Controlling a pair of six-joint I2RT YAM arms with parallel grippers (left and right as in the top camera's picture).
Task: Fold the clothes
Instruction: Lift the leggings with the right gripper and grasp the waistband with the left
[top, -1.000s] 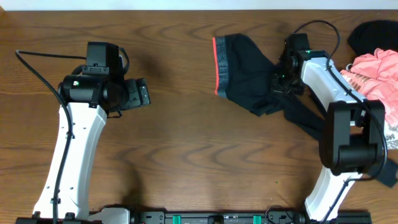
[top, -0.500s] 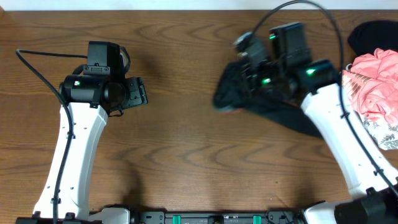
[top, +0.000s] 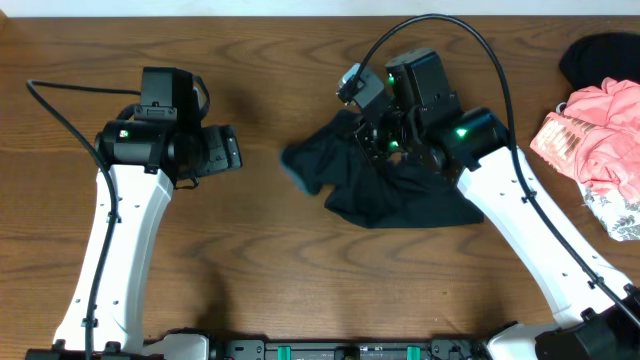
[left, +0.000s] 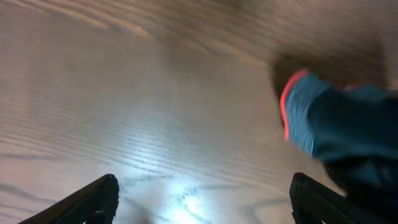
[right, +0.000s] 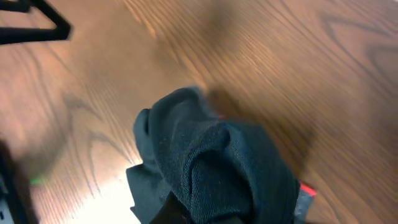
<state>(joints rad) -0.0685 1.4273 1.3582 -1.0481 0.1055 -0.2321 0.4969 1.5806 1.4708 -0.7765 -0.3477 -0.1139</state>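
As the right tool (top: 372, 140) clamps one leggings (top: 390, 195), left tool (top: 232, 150) gapes.

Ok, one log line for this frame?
left gripper: open, empty | right gripper: shut on leggings | leggings: bunched, not folded

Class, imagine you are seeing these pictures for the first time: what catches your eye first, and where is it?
A bunched heap of black leggings hangs over the middle of the table, pinched by the shut right gripper. The left gripper hangs open at the left, and a pink garment sits at the right edge.
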